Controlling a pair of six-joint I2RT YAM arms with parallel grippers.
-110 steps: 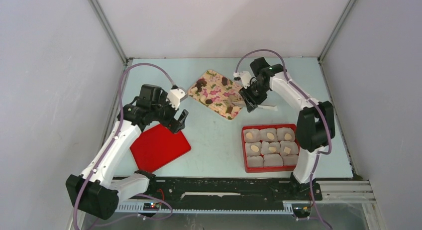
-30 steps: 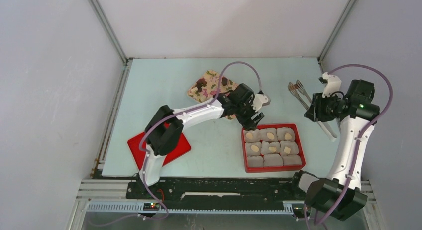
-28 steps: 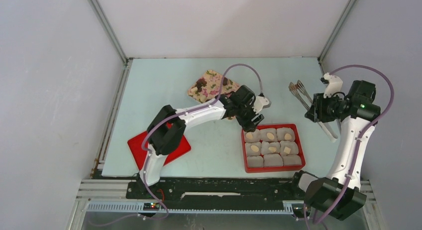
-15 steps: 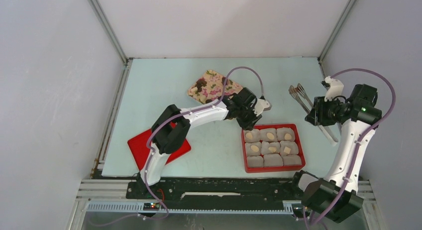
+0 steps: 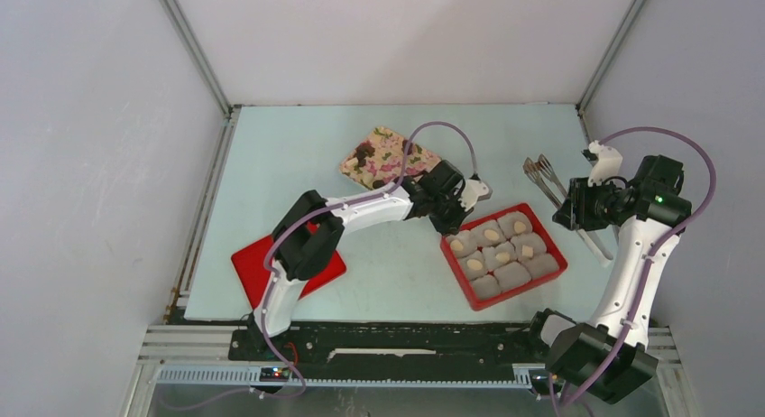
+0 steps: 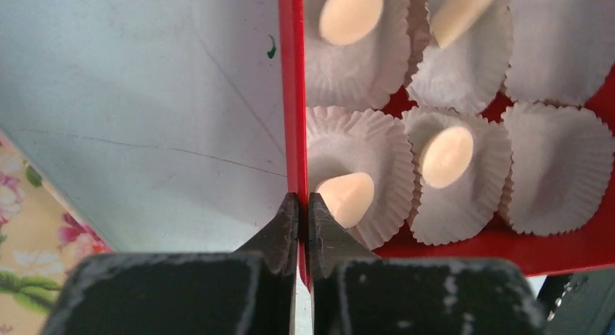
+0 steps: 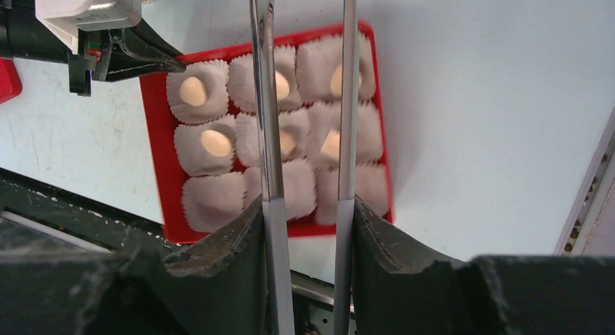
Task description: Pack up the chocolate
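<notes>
A red tray (image 5: 520, 291) of white paper cups lies turned at an angle right of centre. Several cups hold pale cream chocolate (image 6: 447, 155); others look empty. My left gripper (image 5: 454, 223) is shut on the tray's far-left rim (image 6: 292, 96), one finger on each side of the wall; the left wrist view shows the jaws (image 6: 303, 199) pinching it. Dark chocolate (image 5: 365, 152) lies on the flower-print tray (image 5: 388, 144) behind. My right gripper (image 5: 582, 209) hovers right of the red tray, shut on metal tongs (image 7: 265, 96) that point away from it.
A flat red lid (image 5: 302, 271) lies at the near left, partly under the left arm. The tongs' tips (image 5: 539, 171) reach toward the back left. White walls enclose the table on three sides. The black base rail runs along the near edge.
The left gripper closed on the red tray's rim, and the tray swung round from square to angled. The right arm with the tongs rose and moved right.
</notes>
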